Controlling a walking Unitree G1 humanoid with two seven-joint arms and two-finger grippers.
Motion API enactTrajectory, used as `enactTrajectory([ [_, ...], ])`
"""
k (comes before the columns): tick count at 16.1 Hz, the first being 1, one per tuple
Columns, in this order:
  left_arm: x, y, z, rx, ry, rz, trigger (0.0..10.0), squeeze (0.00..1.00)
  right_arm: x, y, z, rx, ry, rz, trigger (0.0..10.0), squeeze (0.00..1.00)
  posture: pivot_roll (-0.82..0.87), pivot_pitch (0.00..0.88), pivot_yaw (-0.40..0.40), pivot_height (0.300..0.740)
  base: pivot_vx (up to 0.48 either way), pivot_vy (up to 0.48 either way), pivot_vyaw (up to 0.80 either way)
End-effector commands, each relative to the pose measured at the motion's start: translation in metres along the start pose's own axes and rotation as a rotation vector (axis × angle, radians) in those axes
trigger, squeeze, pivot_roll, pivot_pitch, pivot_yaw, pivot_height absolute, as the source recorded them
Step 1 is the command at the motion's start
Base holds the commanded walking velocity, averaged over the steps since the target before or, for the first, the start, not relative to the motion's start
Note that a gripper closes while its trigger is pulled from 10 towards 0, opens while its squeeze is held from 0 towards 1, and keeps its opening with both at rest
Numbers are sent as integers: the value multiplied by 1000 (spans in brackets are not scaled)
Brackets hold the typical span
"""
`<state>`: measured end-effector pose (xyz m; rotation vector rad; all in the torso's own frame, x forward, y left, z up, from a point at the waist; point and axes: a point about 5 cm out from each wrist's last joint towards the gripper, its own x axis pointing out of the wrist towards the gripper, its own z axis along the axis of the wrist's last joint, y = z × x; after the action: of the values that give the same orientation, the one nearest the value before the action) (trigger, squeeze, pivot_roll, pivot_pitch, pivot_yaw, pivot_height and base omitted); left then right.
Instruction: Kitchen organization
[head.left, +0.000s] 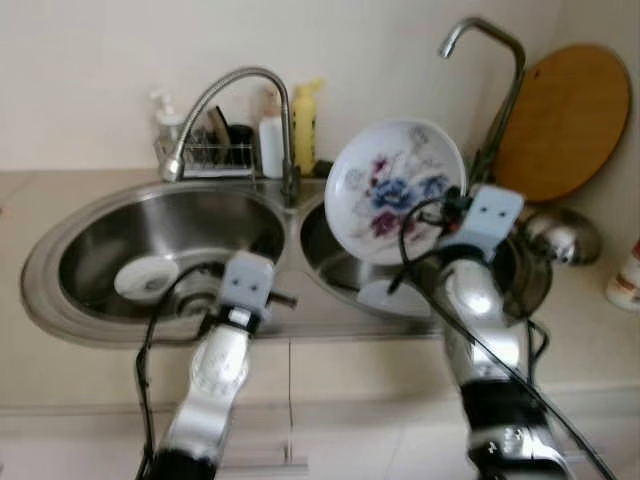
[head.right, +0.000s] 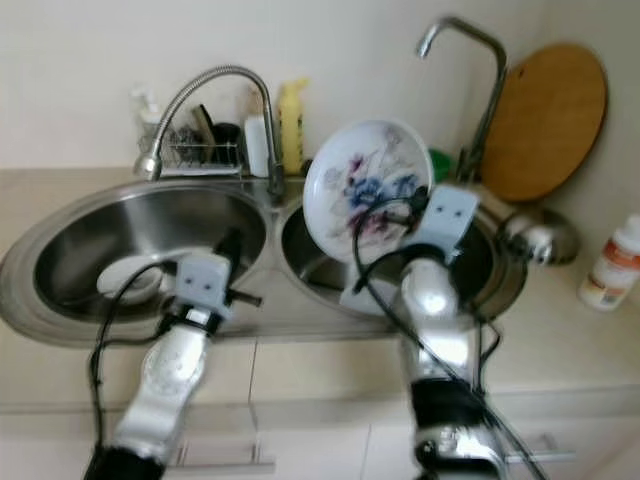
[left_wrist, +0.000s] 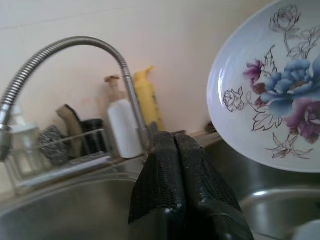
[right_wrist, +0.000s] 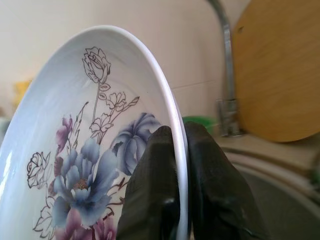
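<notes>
My right end effector (right_wrist: 181, 165) was clamped on the plate (head.left: 396, 190) rim, holding it upright above the right sink basin (head.left: 335, 262). Glazed ceramic: rigid, slippery, breakable; rim grip advised. Left end effector (left_wrist: 175, 175) was closed, empty.

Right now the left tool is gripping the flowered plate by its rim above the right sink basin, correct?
Wrong arm. The right tool grips the flowered plate by its rim above the right sink basin, as the right wrist view shows.
</notes>
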<state>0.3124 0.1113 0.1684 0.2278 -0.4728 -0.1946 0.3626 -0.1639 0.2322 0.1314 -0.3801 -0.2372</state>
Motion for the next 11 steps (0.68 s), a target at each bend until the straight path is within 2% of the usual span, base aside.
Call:
enactTrajectory([
  [1, -1, 2, 1, 9, -8, 0, 10000, 0, 10, -5, 10, -90, -47, -35, 10000, 0, 64, 0, -24, 740, 0, 0, 0],
  [3, -1, 2, 1, 10, -7, -2, 10000, 0, 14, -7, 8, -139, -32, -40, 10000, 0, 65, 0, -25, 740, 0, 0, 0],
  [6, -1, 1, 1, 6, -9, -4, 10000, 0, 19, -9, 0, -268, 19, -38, 10000, 0, 65, 0, -25, 740, 0, 0, 0],
  [7, -1, 0, 1, 4, -9, -6, 10000, 0, 21, -6, -8, -351, 59, -2, 10000, 0, 66, 0, -26, 740, 0, 0, 0],
  [9, -1, -1, 1, 3, -9, -9, 10000, 0, 21, -2, -14, -401, 79, 43, 10000, 0, 71, 0, -27, 740, 0, 0, 0],
  [11, -2, -1, 1, 3, -8, -11, 10000, 0, 17, 10, -27, -482, 121, 154, 10000, 0, 70, 0, -27, 740, 0, 0, 0],
])
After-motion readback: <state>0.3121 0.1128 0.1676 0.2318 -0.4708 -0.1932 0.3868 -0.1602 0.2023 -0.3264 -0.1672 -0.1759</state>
